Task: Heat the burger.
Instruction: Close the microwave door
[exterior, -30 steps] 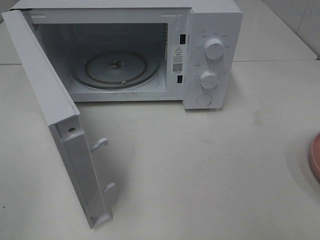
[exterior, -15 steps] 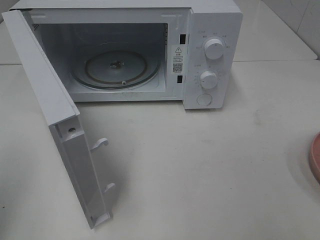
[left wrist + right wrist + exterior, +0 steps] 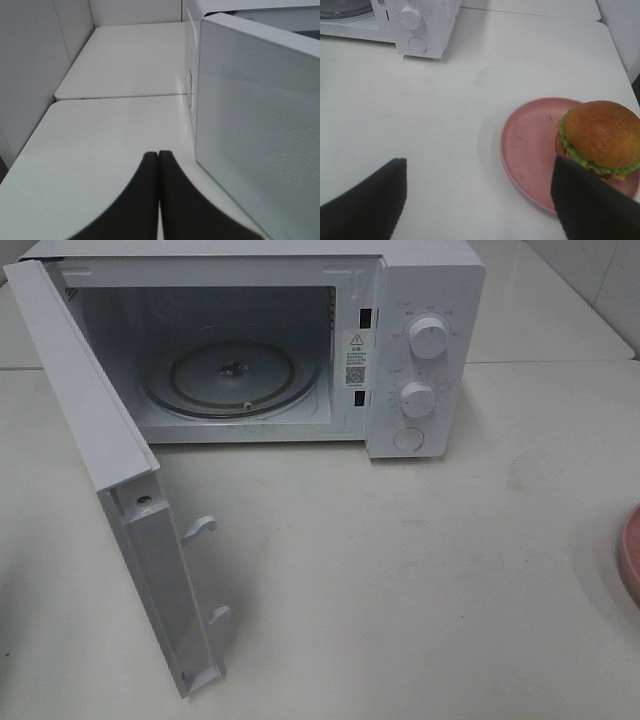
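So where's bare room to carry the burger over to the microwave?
Bare tabletop runs between the pink plate and the microwave front, and the glass turntable is empty. The open door crowds the left side, so approach from the right.

A white table (image 3: 420,570) is carrying a white microwave (image 3: 420,300) at its back edge, the door (image 3: 120,490) swinging wide open over the tabletop. A pink plate (image 3: 530,145) is sitting directly on the table well to the microwave's right, only its rim showing at the edge of the high view. A second white tabletop (image 3: 130,55) is butting against the first behind the microwave.
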Controlling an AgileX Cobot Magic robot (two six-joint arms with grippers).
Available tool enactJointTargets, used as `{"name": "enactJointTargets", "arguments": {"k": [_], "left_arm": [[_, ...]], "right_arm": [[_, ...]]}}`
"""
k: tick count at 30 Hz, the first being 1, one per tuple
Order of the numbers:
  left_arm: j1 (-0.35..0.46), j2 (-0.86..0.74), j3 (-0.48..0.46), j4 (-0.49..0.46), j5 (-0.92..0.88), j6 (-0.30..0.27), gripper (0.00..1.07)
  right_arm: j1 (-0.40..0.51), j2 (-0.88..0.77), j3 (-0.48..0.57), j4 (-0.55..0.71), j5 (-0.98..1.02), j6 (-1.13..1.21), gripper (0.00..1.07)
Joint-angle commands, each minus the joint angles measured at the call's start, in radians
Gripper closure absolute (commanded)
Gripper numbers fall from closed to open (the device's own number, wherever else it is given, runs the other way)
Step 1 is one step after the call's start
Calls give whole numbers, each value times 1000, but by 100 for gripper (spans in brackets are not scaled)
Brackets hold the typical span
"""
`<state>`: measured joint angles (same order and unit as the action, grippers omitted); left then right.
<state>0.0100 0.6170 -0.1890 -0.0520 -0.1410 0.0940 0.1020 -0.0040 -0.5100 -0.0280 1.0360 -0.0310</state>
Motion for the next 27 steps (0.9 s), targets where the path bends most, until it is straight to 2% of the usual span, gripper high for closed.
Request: {"name": "enactJointTargets", "arguments": {"k": [1,3,6,7,8,9,10,11,12,13,14,15,16,18,25,27], "left_arm": [[-4,42,19,0,-129,3,107],[-4,110,31,21,-246,3,107],[-4,135,31,42,-279,3,107],[-4,181,31,101,-328,-13,107],[-4,234,31,168,-362,-58,107],[-4,234,31,168,-362,-58,107],[-4,283,31,236,-388,-120,107],[-4,283,31,236,-388,-120,107],[-4,309,31,278,-405,-158,107],[-4,354,31,360,-461,-224,107],[-4,354,31,360,-461,-224,107],[-4,397,31,434,-531,-276,107],[-4,397,31,434,-531,-276,107],[-4,470,29,521,-635,-322,107],[-6,584,17,582,-747,-350,107],[-34,603,2,579,-751,-347,107]], "right_arm": [[-8,-26,3,-5,-7,-15,31],[-8,-26,3,-5,-7,-15,31],[-8,-26,3,-5,-7,-15,31],[-8,-26,3,-5,-7,-15,31],[-8,-26,3,-5,-7,-15,31],[-8,-26,3,-5,-7,-15,31],[-8,-26,3,-5,-7,-15,32],[-8,-26,3,-5,-7,-15,32],[-8,-26,3,-5,-7,-15,32],[-8,-26,3,-5,-7,-15,32],[-8,-26,3,-5,-7,-15,32],[-8,-26,3,-5,-7,-15,32],[-8,-26,3,-5,-7,-15,32],[-8,-26,3,-5,-7,-15,32],[-8,-26,3,-5,-7,-15,32],[-8,-26,3,-5,-7,-15,32]]}}
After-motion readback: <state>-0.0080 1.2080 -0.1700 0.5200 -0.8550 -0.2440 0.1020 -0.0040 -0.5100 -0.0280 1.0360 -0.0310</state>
